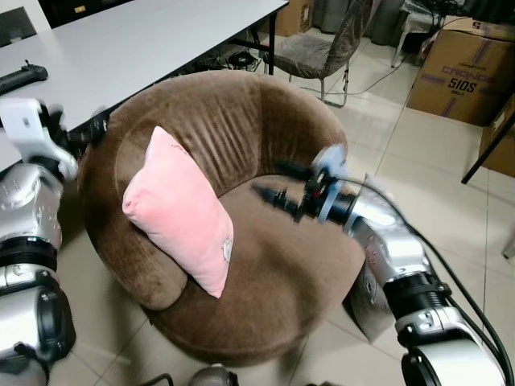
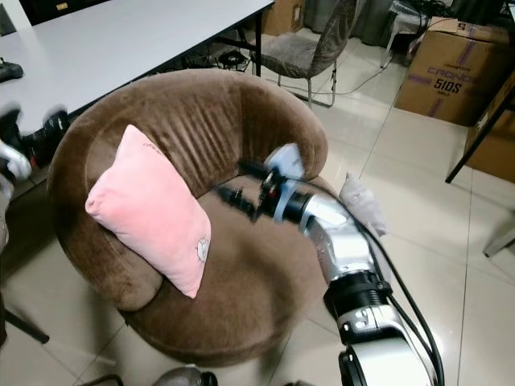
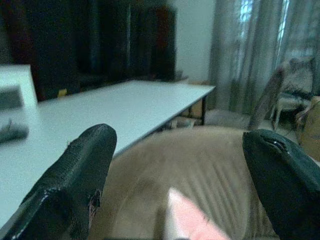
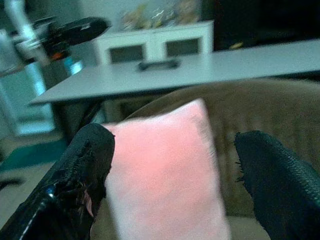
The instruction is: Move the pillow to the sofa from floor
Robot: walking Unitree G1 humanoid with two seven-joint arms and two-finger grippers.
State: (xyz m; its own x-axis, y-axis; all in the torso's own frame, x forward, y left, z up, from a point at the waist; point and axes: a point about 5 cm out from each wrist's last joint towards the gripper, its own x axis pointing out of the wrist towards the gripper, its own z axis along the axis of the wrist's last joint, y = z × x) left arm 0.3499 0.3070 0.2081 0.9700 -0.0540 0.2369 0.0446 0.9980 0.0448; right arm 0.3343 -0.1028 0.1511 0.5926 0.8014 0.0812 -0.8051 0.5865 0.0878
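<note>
right end effector (image 1: 269, 183) hangs over the seat, fingers spread and empty. pink pillow (image 1: 183, 211) already leans on the sofa (image 1: 241, 121) left side. left end effector (image 3: 180, 175) spread too. looks done, next just back off.

Pale tiled floor (image 1: 434, 169), white table (image 1: 137, 40) — mesh chair (image 1: 314, 48), cardboard boxes (image 1: 459, 72)

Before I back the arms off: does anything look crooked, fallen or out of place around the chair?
The pink pillow isn't flat: it stands tilted against the brown sofa back, one corner resting on the seat. A small grey cushion-like thing lies on the floor tiles behind the right arm. Both the right hand and the left hand are open, holding nothing.
</note>
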